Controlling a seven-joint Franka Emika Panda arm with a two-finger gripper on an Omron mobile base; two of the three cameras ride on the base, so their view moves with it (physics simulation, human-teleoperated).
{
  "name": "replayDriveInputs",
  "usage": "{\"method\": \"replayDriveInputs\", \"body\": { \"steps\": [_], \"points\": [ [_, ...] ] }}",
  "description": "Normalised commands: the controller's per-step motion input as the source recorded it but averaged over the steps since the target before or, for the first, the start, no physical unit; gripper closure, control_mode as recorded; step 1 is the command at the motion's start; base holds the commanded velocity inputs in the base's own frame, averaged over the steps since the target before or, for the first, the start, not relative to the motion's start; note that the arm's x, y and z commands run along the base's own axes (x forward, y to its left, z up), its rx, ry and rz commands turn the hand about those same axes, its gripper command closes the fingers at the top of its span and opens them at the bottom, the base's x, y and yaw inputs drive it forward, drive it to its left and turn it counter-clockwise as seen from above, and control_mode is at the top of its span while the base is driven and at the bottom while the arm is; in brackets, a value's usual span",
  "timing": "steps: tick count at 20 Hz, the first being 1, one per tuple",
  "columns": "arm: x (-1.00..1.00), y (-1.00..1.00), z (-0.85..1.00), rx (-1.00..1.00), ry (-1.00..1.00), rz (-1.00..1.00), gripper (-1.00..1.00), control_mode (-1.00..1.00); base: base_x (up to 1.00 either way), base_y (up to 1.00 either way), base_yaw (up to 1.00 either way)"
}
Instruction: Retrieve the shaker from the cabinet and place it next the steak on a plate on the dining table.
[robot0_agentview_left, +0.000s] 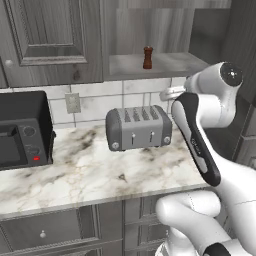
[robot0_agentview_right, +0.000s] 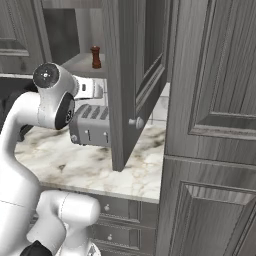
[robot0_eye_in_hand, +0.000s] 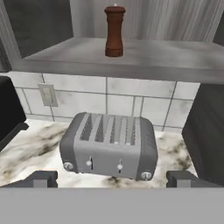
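The dark reddish-brown shaker (robot0_agentview_left: 147, 57) (robot0_agentview_right: 95, 57) (robot0_eye_in_hand: 114, 30) stands upright on the pale shelf of the open grey cabinet (robot0_agentview_left: 165, 64) (robot0_eye_in_hand: 144, 59). My gripper (robot0_eye_in_hand: 113, 178) is open, its two fingertips (robot0_eye_in_hand: 43, 177) wide apart with nothing between them. It hovers below shelf height, in front of the toaster, well short of the shaker. The hand (robot0_agentview_left: 170, 93) (robot0_agentview_right: 95, 90) points toward the back wall. The steak, the plate and the dining table are out of view.
A grey toaster (robot0_agentview_left: 139, 127) (robot0_agentview_right: 90, 126) (robot0_eye_in_hand: 109, 146) sits on the marble counter (robot0_agentview_left: 90, 175) under the shelf. A black oven (robot0_agentview_left: 22, 130) stands to the left. The cabinet's open door (robot0_agentview_right: 132, 80) juts out on the right. Drawers (robot0_agentview_left: 45, 232) lie below.
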Motion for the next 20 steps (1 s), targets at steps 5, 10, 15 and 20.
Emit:
{"method": "replayDriveInputs", "body": {
  "steps": [5,10,15,20],
  "points": [
    [0.09,0.0,0.52,0.0,-0.1,0.0,-1.0,-1.0,0.0,0.0,0.0],
    [0.27,0.0,0.48,0.0,0.0,0.0,-1.0,-1.0,0.0,0.0,0.0],
    [0.22,0.0,0.38,0.0,0.0,0.0,-1.0,-1.0,0.0,0.0,0.0],
    [0.04,0.0,0.06,0.0,0.0,0.0,-1.0,-1.0,0.0,0.0,0.0]
  ]
}}
